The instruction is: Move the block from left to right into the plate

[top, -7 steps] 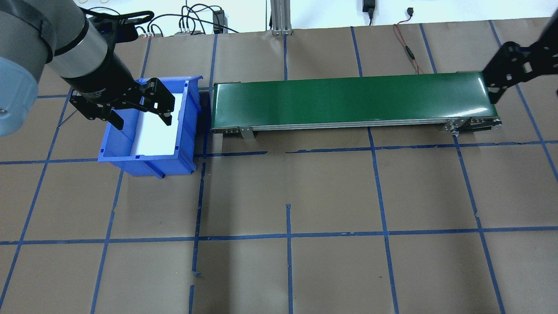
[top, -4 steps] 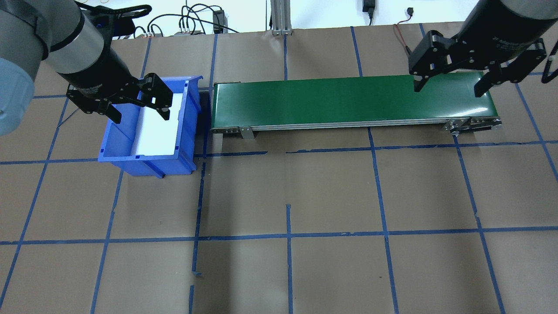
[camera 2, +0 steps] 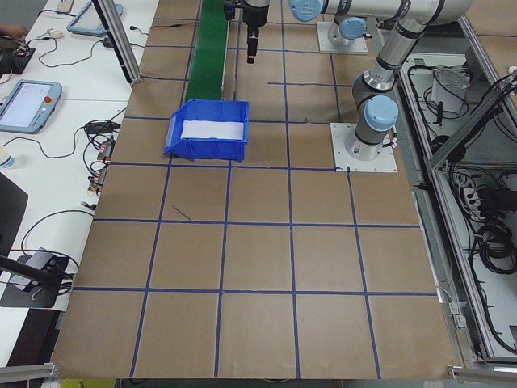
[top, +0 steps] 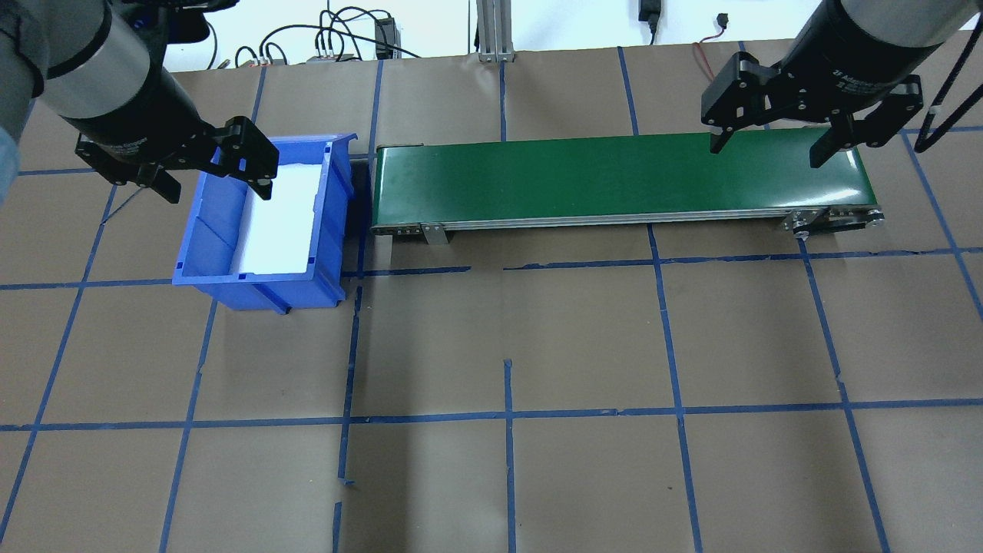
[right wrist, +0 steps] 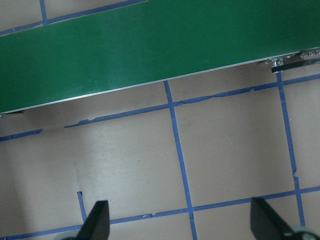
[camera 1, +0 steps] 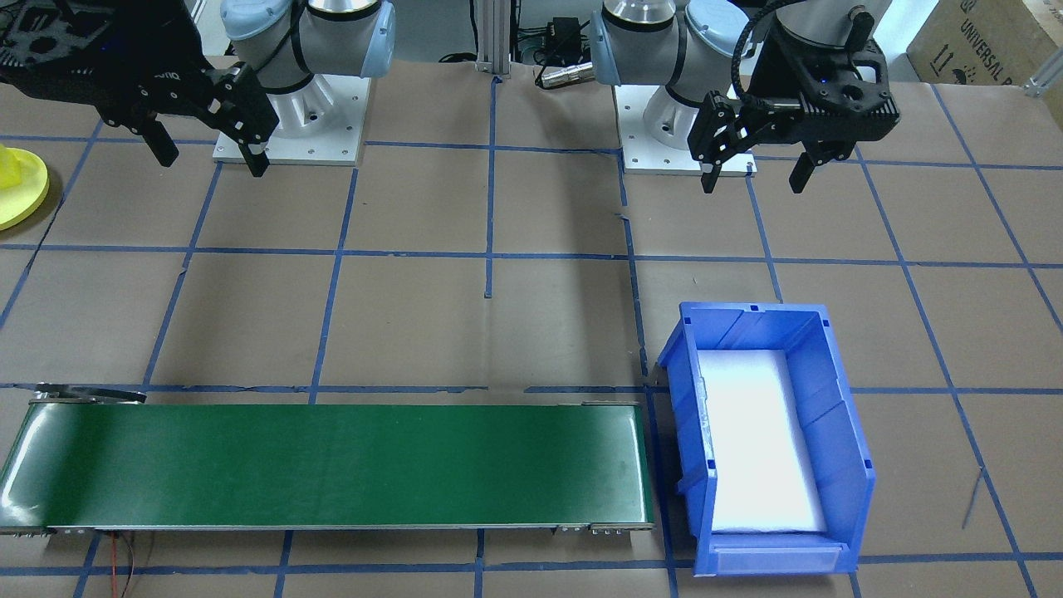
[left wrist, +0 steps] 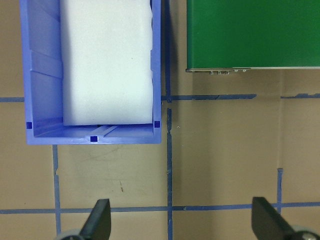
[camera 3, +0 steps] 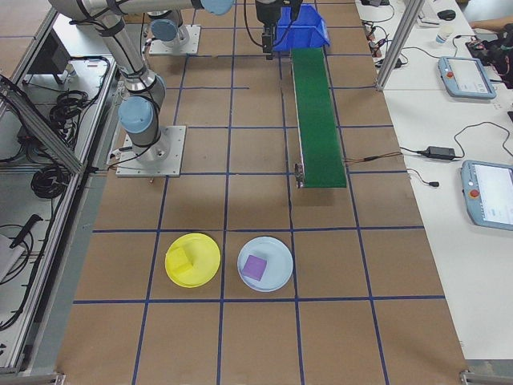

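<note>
Left gripper (top: 213, 183): jaws spread, empty, above the blue bin (top: 204, 253); no block seen inside.
Right gripper (top: 769, 146): jaws spread, empty, above the conveyor's (top: 584, 178) right end.
Plate (camera 3: 192, 260): yellow, beyond the right arm, already carrying a yellow block (camera 3: 183, 258).

Readable text, one item: cardboard box (camera 1: 988, 37), top right corner of the exterior front-facing view, printed "UNIVERSAL R…", cut off by the frame edge. White lettering on the arm wrists in the overhead and front-facing views: present, too small and blurred to read.
</note>
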Controlling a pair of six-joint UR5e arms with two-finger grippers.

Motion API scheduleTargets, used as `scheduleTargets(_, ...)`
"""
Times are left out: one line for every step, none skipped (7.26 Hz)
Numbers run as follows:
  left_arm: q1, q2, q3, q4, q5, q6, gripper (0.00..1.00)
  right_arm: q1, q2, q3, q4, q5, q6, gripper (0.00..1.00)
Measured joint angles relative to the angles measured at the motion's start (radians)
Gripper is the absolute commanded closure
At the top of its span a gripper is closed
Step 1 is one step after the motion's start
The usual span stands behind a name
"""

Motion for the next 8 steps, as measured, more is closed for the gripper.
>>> scheduleTargets(-0.001, 0.002, 0.0, 0.001, 0.01, 0.0, 0.0, 0.017, 0.013, -0.002, -0.015, 0.0, 0.014, 0.0)
scheduleTargets(-0.002, 0.002, 0.0, 0.001, 0.013, 0.0, 0.0, 0.044, 0.029, -0.006, -0.03, -0.007, 0.026, 0.0)
scheduleTargets(-0.003, 0.005, 0.0, 0.0, 0.014, 0.0, 0.0, 0.061, 0.04, -0.009, -0.036, -0.015, 0.03, 0.0)
scheduleTargets(-0.003, 0.009, -0.002, -0.004, 0.013, 0.0, 0.0, 0.063, 0.045, -0.009, -0.038, -0.019, 0.027, 0.0)
scheduleTargets(-0.004, 0.012, -0.005, -0.005, 0.01, 0.0, 0.0, 0.059, 0.047, -0.009, -0.04, -0.02, 0.022, 0.0)
scheduleTargets(-0.004, 0.014, -0.006, -0.006, 0.009, 0.0, 0.0, 0.051, 0.048, -0.009, -0.04, -0.02, 0.019, 0.0)
scheduleTargets(-0.003, 0.014, -0.006, -0.006, 0.01, 0.0, 0.0, 0.044, 0.048, -0.01, -0.038, -0.021, 0.018, 0.0)
scheduleTargets(-0.003, 0.016, -0.006, -0.007, 0.011, 0.0, 0.0, 0.041, 0.047, -0.009, -0.037, -0.021, 0.017, 0.0)
